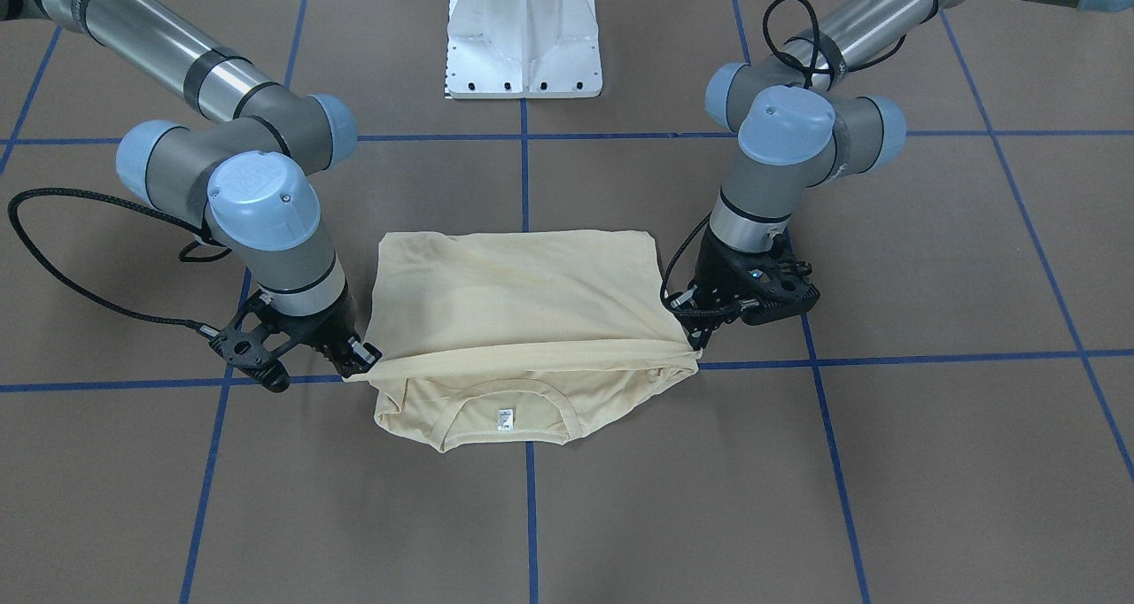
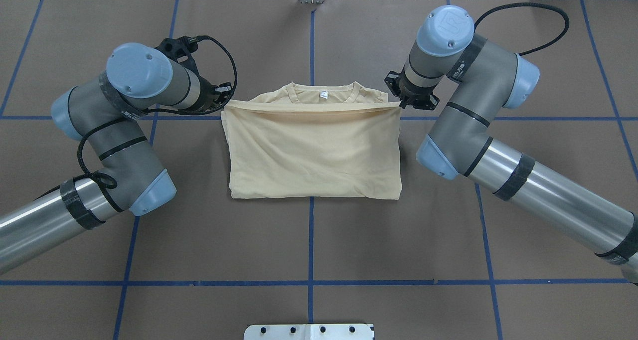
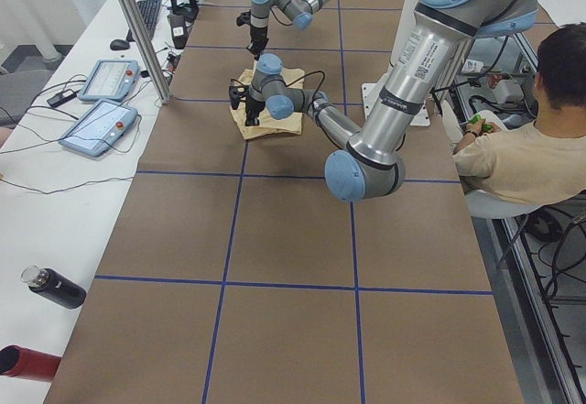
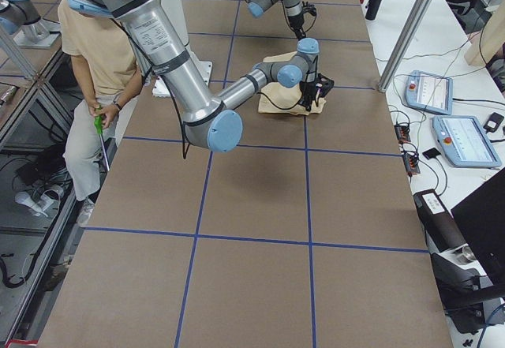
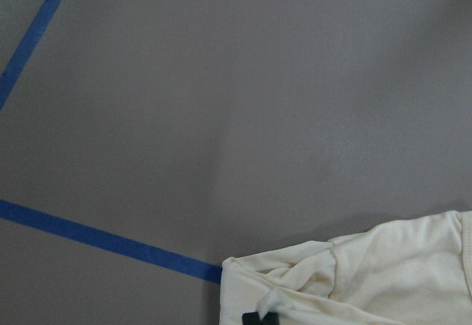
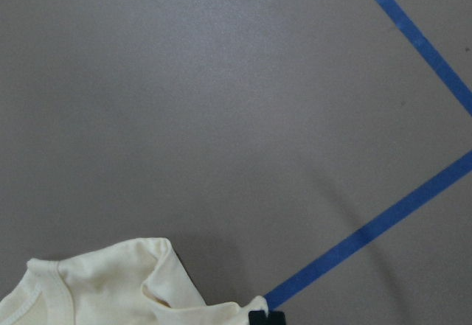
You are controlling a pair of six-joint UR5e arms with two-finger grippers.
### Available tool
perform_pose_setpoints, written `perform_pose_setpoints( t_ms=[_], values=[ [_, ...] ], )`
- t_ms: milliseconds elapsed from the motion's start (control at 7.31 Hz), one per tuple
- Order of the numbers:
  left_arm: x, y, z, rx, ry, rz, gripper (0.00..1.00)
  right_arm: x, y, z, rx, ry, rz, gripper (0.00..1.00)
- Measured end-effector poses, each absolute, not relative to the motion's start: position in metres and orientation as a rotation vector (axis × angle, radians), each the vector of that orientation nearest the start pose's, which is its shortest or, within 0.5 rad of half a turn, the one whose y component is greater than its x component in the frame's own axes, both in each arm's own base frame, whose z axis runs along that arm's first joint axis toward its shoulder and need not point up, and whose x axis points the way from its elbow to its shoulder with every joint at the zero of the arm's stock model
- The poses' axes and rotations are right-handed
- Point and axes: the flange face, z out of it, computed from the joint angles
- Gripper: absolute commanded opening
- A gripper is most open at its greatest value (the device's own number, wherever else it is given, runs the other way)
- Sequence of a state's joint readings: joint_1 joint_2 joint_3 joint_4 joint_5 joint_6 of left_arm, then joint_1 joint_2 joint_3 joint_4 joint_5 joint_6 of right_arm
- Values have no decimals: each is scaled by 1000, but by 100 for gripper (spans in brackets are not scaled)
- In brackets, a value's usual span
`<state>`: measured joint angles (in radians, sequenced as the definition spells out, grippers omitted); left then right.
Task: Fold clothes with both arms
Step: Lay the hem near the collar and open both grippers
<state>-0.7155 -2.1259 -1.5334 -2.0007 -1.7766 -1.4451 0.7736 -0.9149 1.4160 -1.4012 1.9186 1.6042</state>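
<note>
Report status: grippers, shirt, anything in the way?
Left gripper and right gripper shut on T-shirt edge corners. Edge taut between them, fold unfinished. No obstruction seen.

Robotics research lab. A long table [image 2: 309, 230] with a brown covering is marked into large squares with blue tape [image 2: 310, 240]. At a white pedestal base [image 1: 524, 37] on one long edge, a left arm [image 2: 114, 145] and a right arm [image 2: 498, 150], silver-grey tubes with light blue joint caps, reach over the table. On a white side bench [image 3: 37, 193] lie two touchscreen control pendants [image 3: 99, 127] and loose cables [image 4: 404, 159], near a metal post [image 3: 137, 28]. A person [image 3: 526, 147] sits beside the robot
</note>
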Motion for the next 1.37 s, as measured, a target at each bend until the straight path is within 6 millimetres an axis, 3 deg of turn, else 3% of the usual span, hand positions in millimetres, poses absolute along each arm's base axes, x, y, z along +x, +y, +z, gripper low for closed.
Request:
perform_pose_setpoints(
  t_ms=[410, 547, 684, 821, 957, 1094, 1231, 1368],
  values=[
    [463, -553, 310, 218, 934, -453, 0, -466, -597, 326, -63, -733, 656, 0],
    [464, -554, 311, 221, 932, -456, 5, -467, -597, 327, -58, -730, 652, 0],
    [465, -556, 314, 222, 929, -457, 11, -468, -598, 325, -55, -730, 650, 34],
    [466, -557, 316, 224, 932, -457, 15, -469, -598, 322, -53, -734, 649, 99],
    [467, -558, 317, 229, 941, -457, 31, -470, -599, 319, -52, -738, 648, 100],
    [466, -558, 317, 233, 950, -456, 62, -470, -599, 316, -50, -740, 647, 100],
    [465, -559, 316, 240, 963, -455, 100, -470, -600, 315, -49, -742, 646, 100],
    [463, -559, 313, 248, 978, -454, 100, -469, -601, 311, -47, -747, 647, 100]
  ],
)
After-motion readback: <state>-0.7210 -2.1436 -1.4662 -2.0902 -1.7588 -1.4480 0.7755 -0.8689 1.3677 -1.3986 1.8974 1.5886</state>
